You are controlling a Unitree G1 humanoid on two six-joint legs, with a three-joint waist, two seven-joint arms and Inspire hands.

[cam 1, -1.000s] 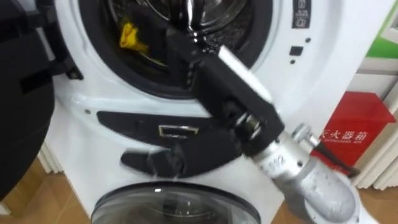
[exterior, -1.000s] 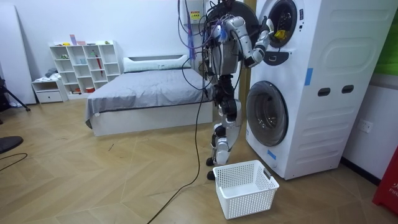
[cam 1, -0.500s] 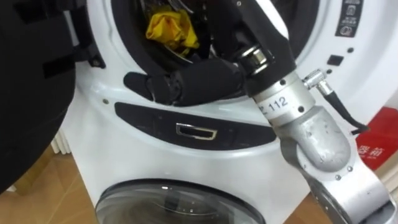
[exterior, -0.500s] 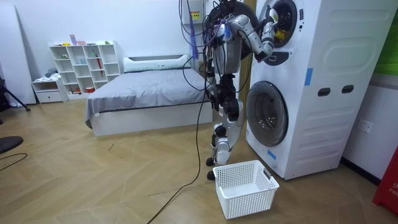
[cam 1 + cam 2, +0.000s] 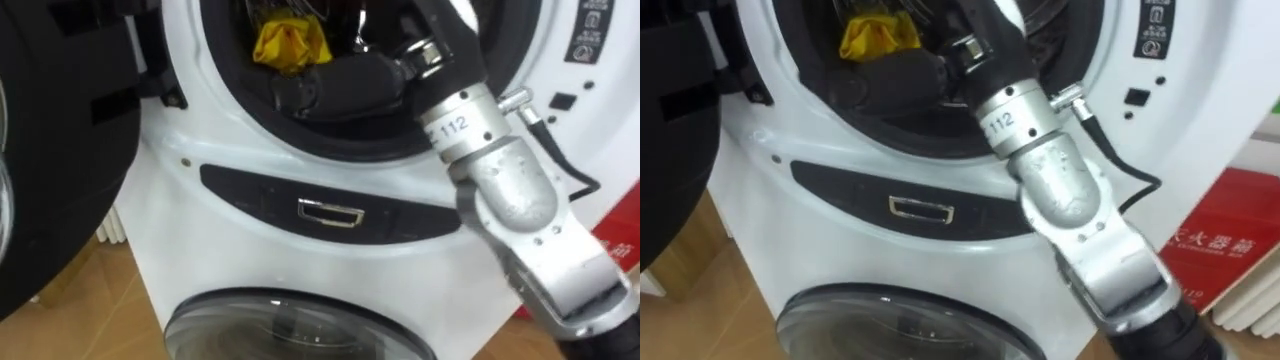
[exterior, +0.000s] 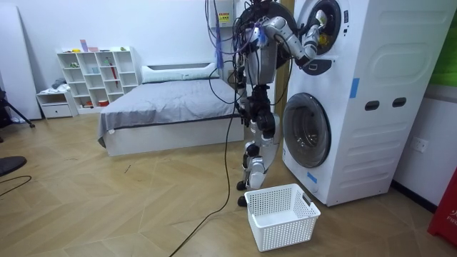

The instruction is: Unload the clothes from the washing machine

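In the left eye view the right hand point(image 5: 335, 85) lies inside the drum mouth of the upper washing machine point(image 5: 200, 230), dark against dark, and it is open. The yellow cloth point(image 5: 290, 42), bunched with no clear long axis, sits just above and beyond the hand. In the room view a white basket point(image 6: 282, 214) stands on the floor point(image 6: 143, 207), far below the hand.

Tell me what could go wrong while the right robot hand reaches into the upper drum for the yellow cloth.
The right robot hand sits low at the black rubber door seal, so it may snag there before reaching the crumpled yellow cloth deeper in the drum. The white plastic laundry basket stands on the floor well below the drum, so a dropped cloth could miss it.
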